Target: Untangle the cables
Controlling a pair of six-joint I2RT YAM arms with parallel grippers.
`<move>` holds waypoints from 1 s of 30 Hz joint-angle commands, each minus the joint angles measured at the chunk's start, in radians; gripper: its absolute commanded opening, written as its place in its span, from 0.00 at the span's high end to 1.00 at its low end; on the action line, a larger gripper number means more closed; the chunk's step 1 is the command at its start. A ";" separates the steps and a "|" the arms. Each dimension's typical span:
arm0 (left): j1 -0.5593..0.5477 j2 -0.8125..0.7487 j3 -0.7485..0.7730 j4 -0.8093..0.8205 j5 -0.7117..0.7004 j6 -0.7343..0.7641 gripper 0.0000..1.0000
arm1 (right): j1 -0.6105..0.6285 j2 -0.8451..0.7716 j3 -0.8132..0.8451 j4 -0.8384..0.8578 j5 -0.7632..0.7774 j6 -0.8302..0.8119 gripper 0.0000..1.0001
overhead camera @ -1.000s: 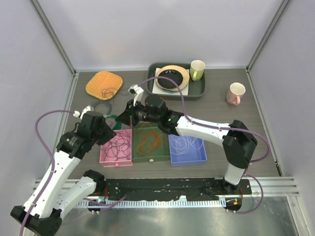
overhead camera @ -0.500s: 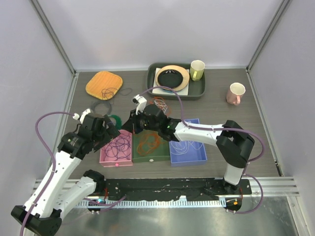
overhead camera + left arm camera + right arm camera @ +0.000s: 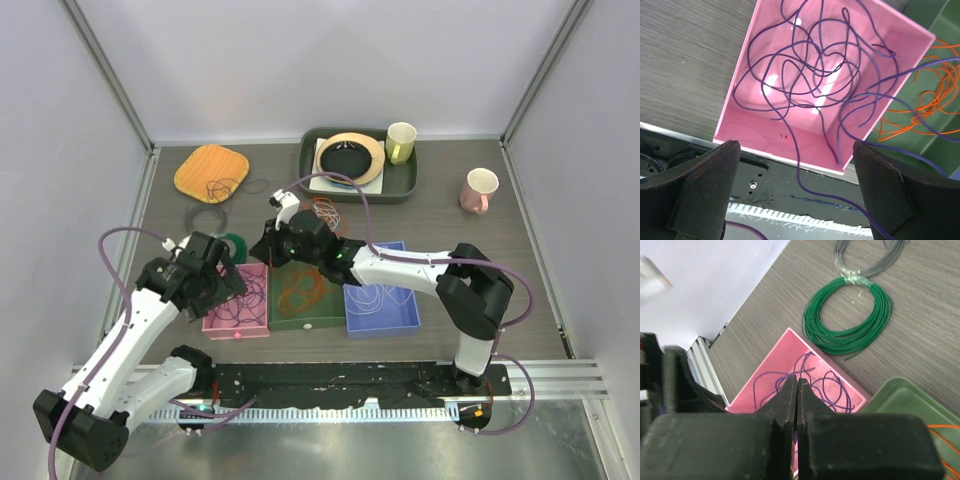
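Observation:
Purple cables (image 3: 810, 65) lie looped in the pink box (image 3: 740, 90). One strand trails over the box's near edge and passes between my left fingers. My left gripper (image 3: 797, 200) hangs wide open above that edge (image 3: 222, 283) and holds nothing. My right gripper (image 3: 797, 381) is shut above the box's far right corner (image 3: 262, 250). Purple strands run just behind its tips, and I cannot tell if one is pinched. Orange cables (image 3: 300, 290) lie in the green box (image 3: 305, 322). White cables (image 3: 378, 297) lie in the blue box (image 3: 385, 327).
A green coil (image 3: 847, 317) and a grey coil (image 3: 208, 217) lie beyond the pink box. Loose orange wire (image 3: 325, 210) sits behind the right arm. Purple wire lies on a wooden board (image 3: 212, 165). A tray (image 3: 405, 185) of plates, a yellow mug (image 3: 401, 142) and a pink mug (image 3: 479, 190) stand at the back.
My left gripper has opened wide and drawn back toward the near edge, leaving the purple cables in the pink box. The right gripper dropped slightly toward the boxes, still shut.

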 commanded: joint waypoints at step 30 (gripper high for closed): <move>-0.003 0.066 -0.017 0.067 0.135 0.189 0.00 | -0.128 0.096 0.608 -0.030 0.108 -0.136 0.99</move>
